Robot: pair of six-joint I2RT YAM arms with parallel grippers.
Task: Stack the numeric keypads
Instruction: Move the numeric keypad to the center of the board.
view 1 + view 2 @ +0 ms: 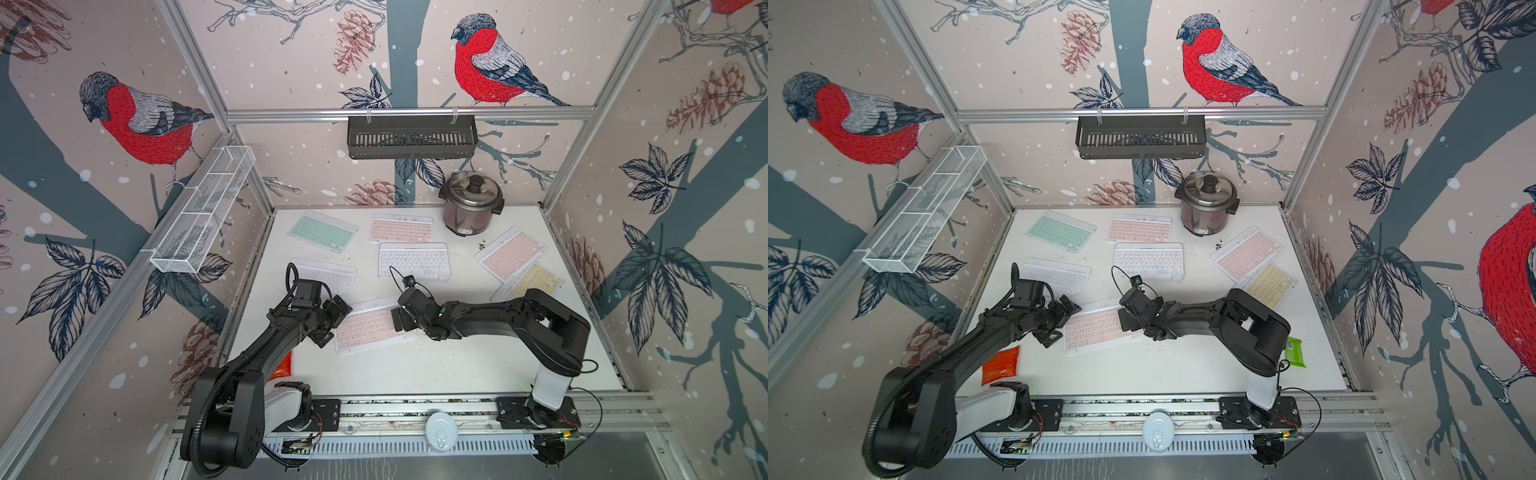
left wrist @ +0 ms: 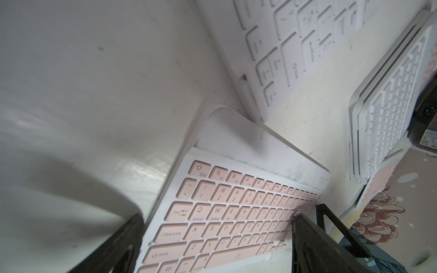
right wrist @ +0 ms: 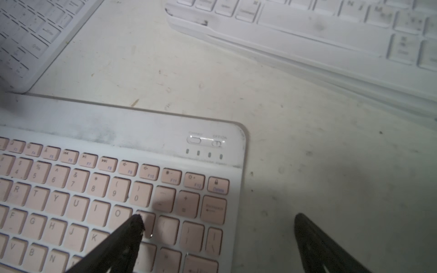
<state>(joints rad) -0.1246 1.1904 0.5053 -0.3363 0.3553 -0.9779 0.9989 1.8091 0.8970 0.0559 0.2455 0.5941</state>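
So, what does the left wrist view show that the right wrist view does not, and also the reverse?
Only the left wrist view: the Tab and Caps Lock end of the near pink keypad, the left gripper, and the patterned wall. Only the right wrist view: that keypad's switch corner up close and the open right gripper. Both: this pink keypad, a white keypad, and the white-topped stack of keypads.

Lidded pot [image 1: 471, 202] stands below hanging black rack [image 1: 411, 137].

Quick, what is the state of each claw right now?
Left claw: open, astride one end of the nearest pink keypad, holding nothing.
Right claw: open, astride its other end, holding nothing.
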